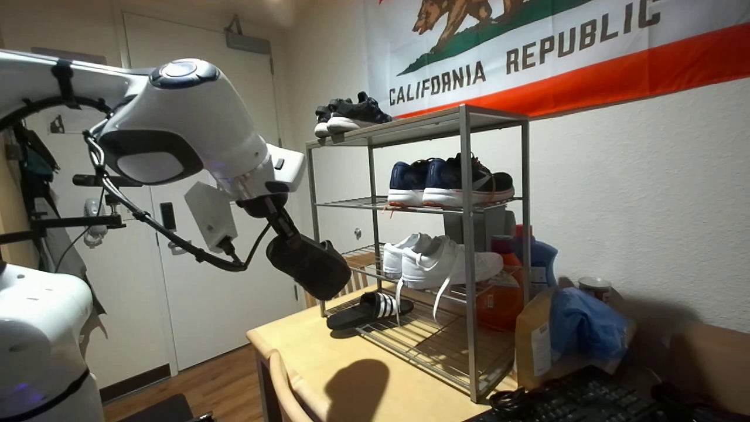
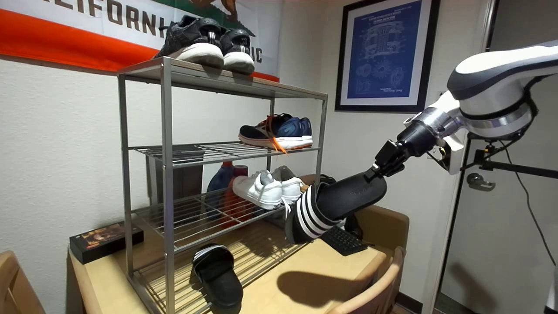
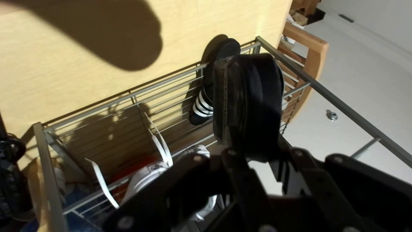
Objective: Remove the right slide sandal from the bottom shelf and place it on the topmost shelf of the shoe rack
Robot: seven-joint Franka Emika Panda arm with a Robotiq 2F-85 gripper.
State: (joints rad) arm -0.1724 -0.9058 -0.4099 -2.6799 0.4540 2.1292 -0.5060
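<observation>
Flag (image 1: 556, 64) cut off, poster (image 2: 383, 54) illegible

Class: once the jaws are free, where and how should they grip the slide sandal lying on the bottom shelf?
Likely the heel end, from the open front of the shoe rack, jaws above and below the flat sole: the heel juts beyond the bottom shelf, while the striped strap sits further in, under the next shelf.

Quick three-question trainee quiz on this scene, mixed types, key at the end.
1. Which end of the held sandal is in the gripper?
2. True or false: black sneakers stand on the topmost shelf.
3. The other sandal lies on: A, the topmost shelf; B, the second shelf down; C, the bottom shelf.

Key: 1, the heel end, away from the strap; 2, true; 3, C.
</observation>
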